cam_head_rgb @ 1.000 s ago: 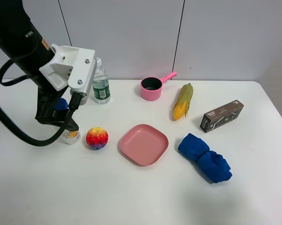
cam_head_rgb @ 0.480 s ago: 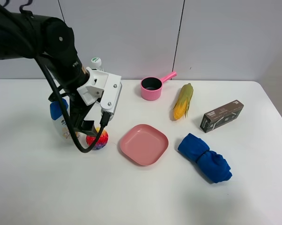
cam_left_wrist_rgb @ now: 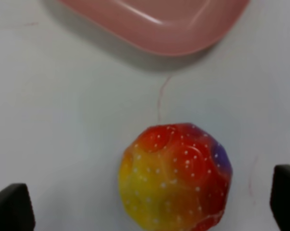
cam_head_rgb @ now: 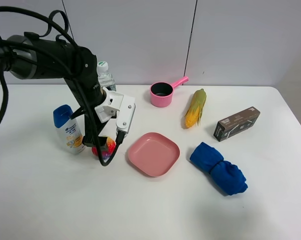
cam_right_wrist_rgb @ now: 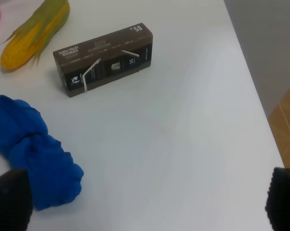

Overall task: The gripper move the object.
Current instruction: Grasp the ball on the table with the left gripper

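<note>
1. Left gripper, jaws wide and empty, is straddling the rainbow ball, which is sitting between shampoo bottle and pink plate.
2. Ball is lying off-centre — closing may be squirting it away.

Left claw: black fingers, white blocks, black cables. Ball between its fingers: red top, yellow-orange side, purple-blue patch, small white dots all over. Plate just beside the claw: plain pink. Bottle on the claw's other side: white, blue cap, orange-yellow low on the label. Farther from the claw: saucepan pink, dark inside; corn yellow with green husk; box dark brown, white print; cloth solid blue. Table white.
</note>
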